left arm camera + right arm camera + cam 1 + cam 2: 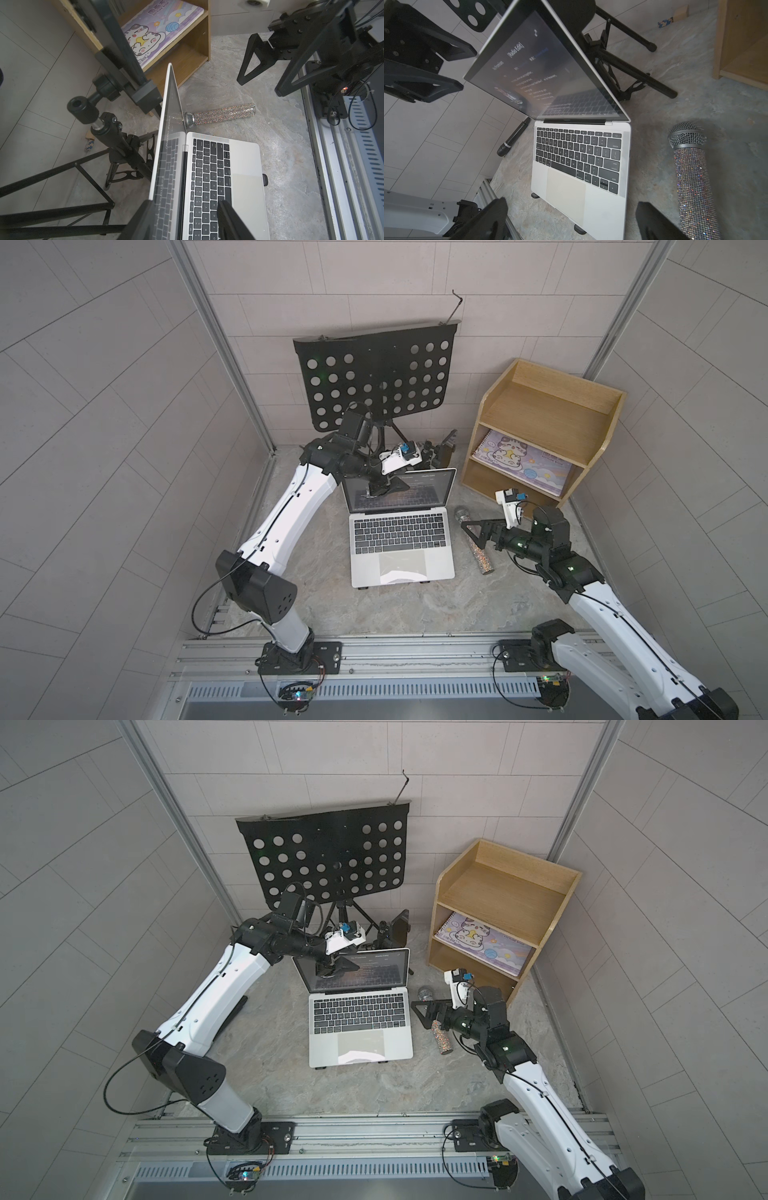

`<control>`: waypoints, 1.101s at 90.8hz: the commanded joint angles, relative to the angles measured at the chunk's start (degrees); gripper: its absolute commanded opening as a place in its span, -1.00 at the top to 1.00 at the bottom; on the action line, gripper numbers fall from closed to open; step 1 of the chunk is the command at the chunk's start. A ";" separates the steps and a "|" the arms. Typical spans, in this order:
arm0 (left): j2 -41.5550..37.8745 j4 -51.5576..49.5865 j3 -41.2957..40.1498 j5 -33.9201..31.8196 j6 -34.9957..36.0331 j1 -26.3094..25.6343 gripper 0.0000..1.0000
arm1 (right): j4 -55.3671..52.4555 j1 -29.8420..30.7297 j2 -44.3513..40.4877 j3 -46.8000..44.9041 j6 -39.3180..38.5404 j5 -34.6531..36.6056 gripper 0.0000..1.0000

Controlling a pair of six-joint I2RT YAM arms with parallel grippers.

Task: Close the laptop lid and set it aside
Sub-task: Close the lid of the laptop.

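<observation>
left gripper (185, 202) astride laptop lid (166, 124) edge, unclenched, contact unclear | right gripper (571, 202) released

Soft, even light; glare on the laptop (400, 531); wide-angle edges bow.

Pale grey tiled walls (104, 406) close in three sides, with aluminium posts (224, 344) in the far corners. The floor (415, 614) is grey marbled stone under even, soft light. Just behind the left pincer (386, 488), a black perforated music stand (380, 360) rises on a tripod against the back wall. Beyond the right pincer (471, 536), near it, a three-tier wooden shelf (548, 406) fills the corner. An aluminium rail (395, 651) runs along the near edge.
</observation>
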 commanded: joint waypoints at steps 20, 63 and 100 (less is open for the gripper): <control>-2.86 -2.44 -2.72 -1.18 1.21 -0.73 0.17 | -2.21 1.26 7.51 0.37 2.30 -1.56 -0.96; -5.18 -0.52 -0.80 -2.19 2.01 -0.87 -0.08 | -2.22 1.85 23.30 8.31 2.30 -10.97 -0.73; -0.61 3.00 0.00 -7.48 6.84 -2.45 -0.38 | -0.11 2.36 23.93 6.38 3.82 -11.23 -0.74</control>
